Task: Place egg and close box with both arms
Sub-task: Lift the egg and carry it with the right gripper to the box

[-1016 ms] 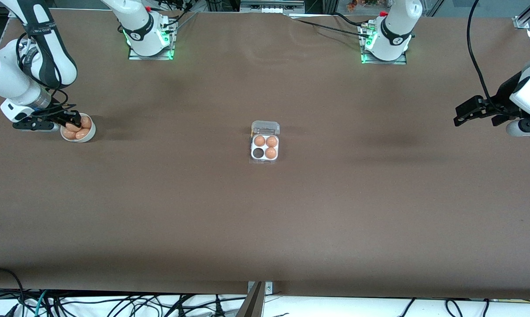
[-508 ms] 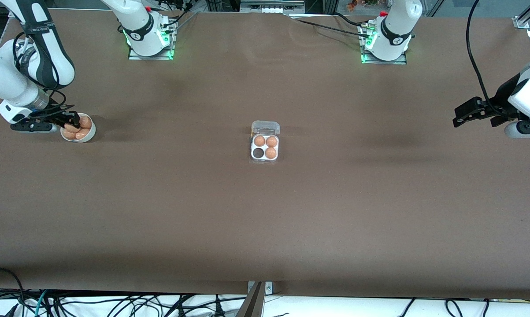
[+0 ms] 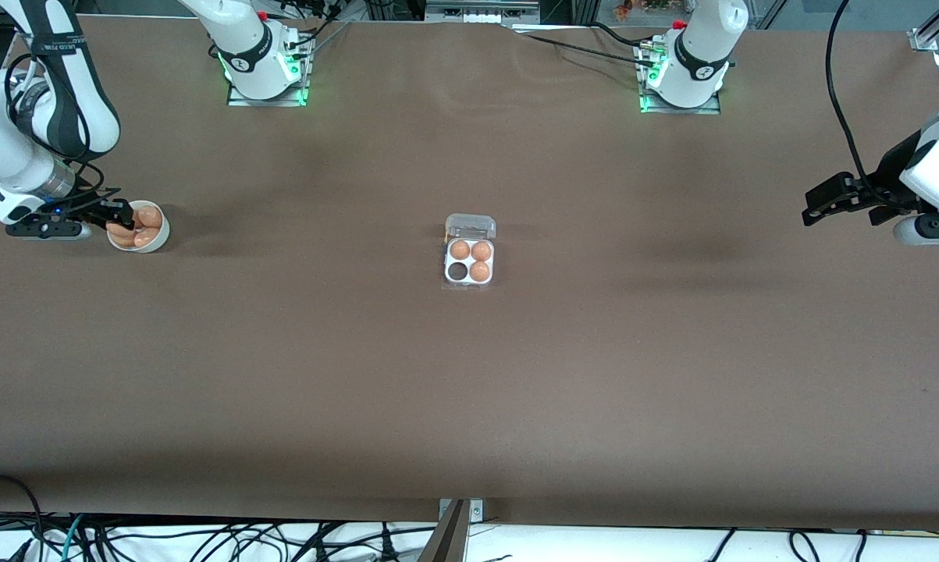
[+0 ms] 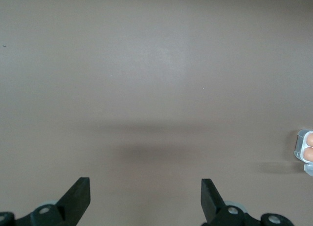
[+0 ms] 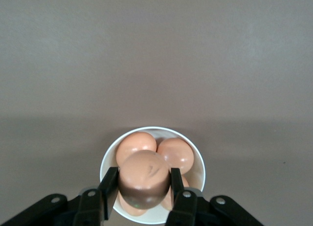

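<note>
Front view: our right hand sits over the white bowl at the right arm's end of the counter, fingers clamped on the egg, which is lifted clear of the other eggs in the bowl. Right wrist view: the egg is pinched between the two black fingers, w/ the bowl directly beneath and more eggs resting in it. The box stands mid-counter, well apart from both hands, clear lid swung open on the side away from the front camera; three cells are filled & the one nearest the camera, toward the right arm's end, is vacant. Our left hand waits over the left arm's end of the counter, fingers spread apart and holding nothing. Left wrist view: the open fingers frame bare counter, w/ an edge of the box just in view
</note>
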